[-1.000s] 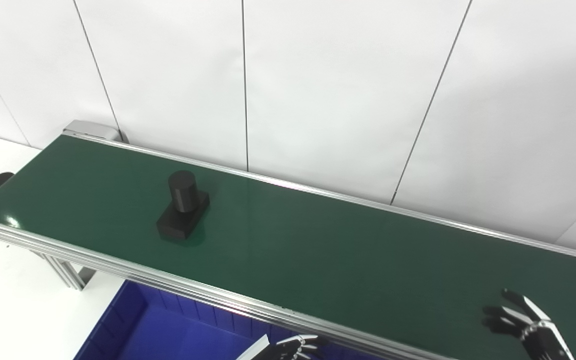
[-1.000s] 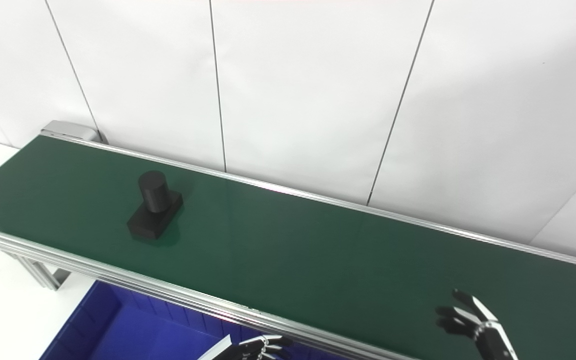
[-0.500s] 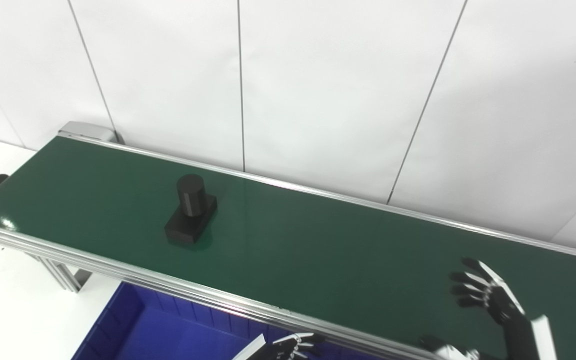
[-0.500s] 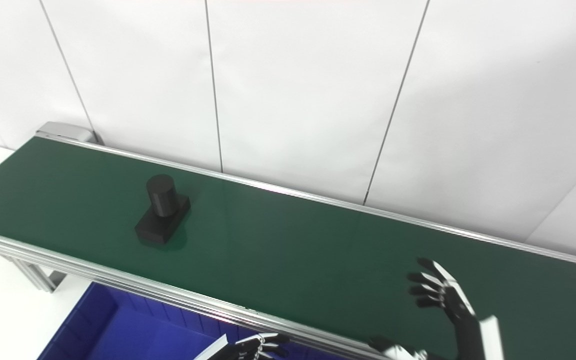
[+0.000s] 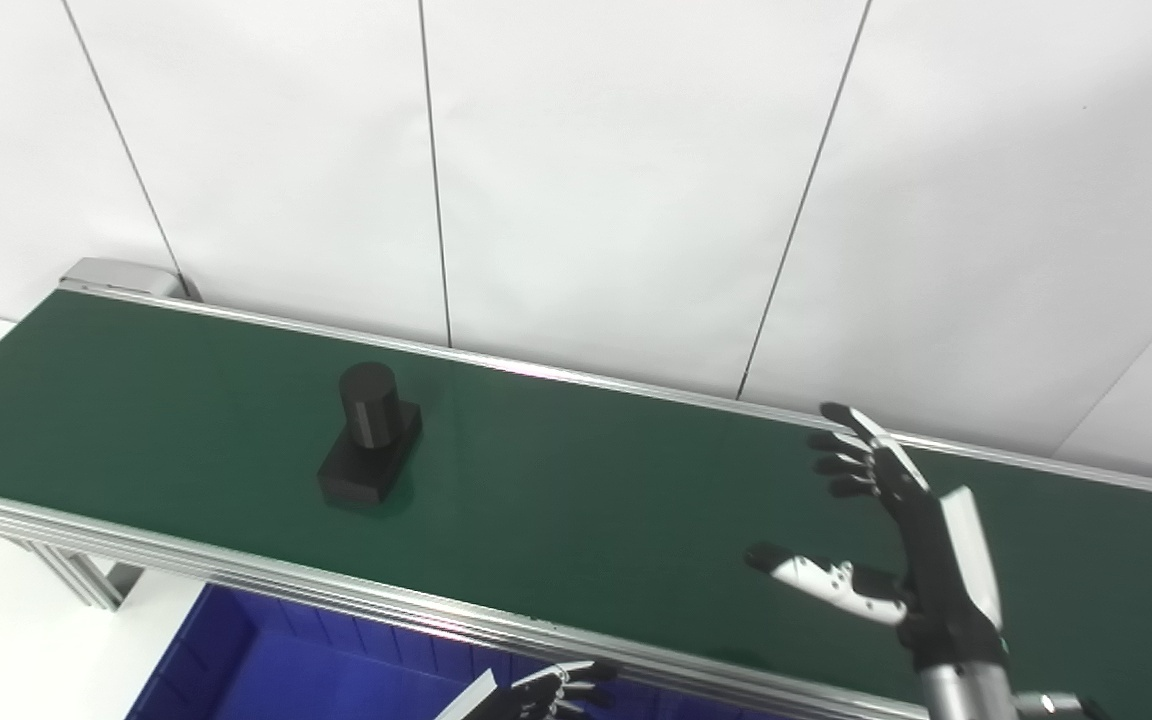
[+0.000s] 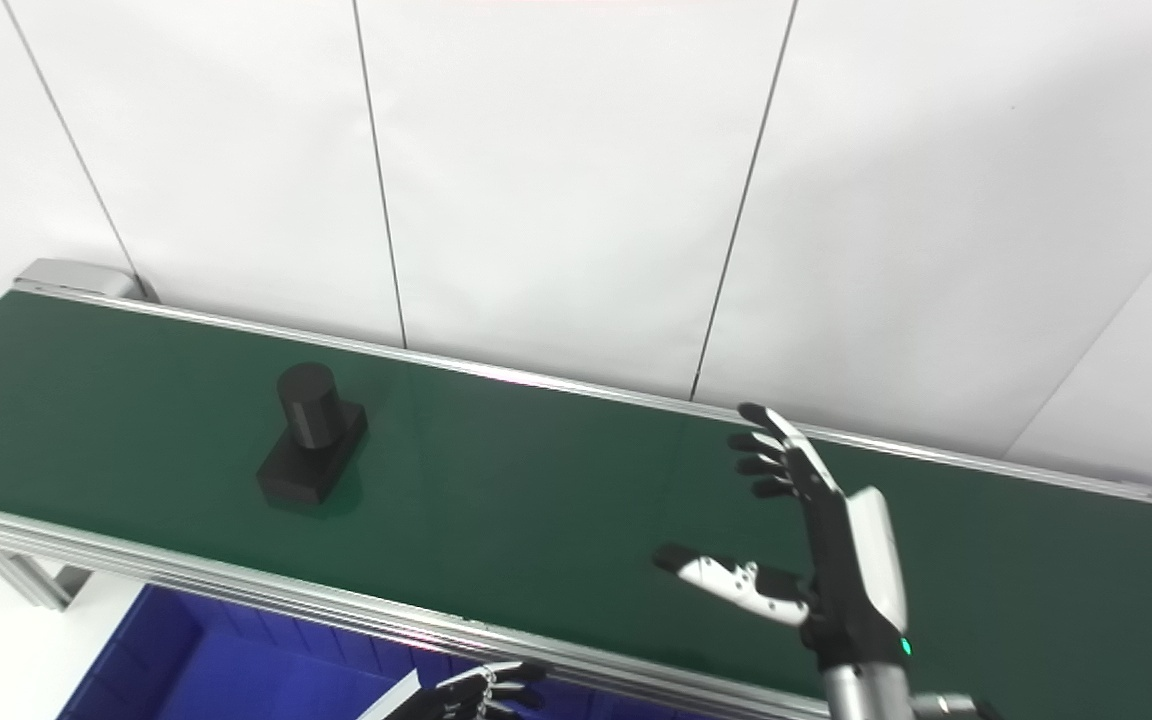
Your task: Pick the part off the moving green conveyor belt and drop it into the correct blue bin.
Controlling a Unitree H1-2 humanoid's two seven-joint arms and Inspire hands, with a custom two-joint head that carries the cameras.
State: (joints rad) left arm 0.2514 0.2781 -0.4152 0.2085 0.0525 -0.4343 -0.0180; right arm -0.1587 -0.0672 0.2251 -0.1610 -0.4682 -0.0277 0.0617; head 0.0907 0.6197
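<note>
A black part (image 5: pixel 369 436), an upright cylinder on a flat rectangular base, rides on the green conveyor belt (image 5: pixel 586 500) left of centre. My right hand (image 5: pixel 896 540) hovers over the belt's right portion, open, fingers spread and thumb pointing left toward the part, well apart from it. Only the fingers and part of the back of my left hand (image 5: pixel 546 690) show at the bottom edge, below the belt's near rail and above a blue bin (image 5: pixel 266 670); its fingers are loosely curled with nothing visible in them.
The belt's aluminium near rail (image 5: pixel 236 565) runs along the front, with a support leg (image 5: pixel 76 585) at the left. White wall panels stand right behind the far rail (image 5: pixel 586 378). A white surface lies at the lower left.
My right hand has risen from the lower right corner up and left over the belt, thumb now extended. The part has drifted slightly right along the belt; the camera has also shifted.
</note>
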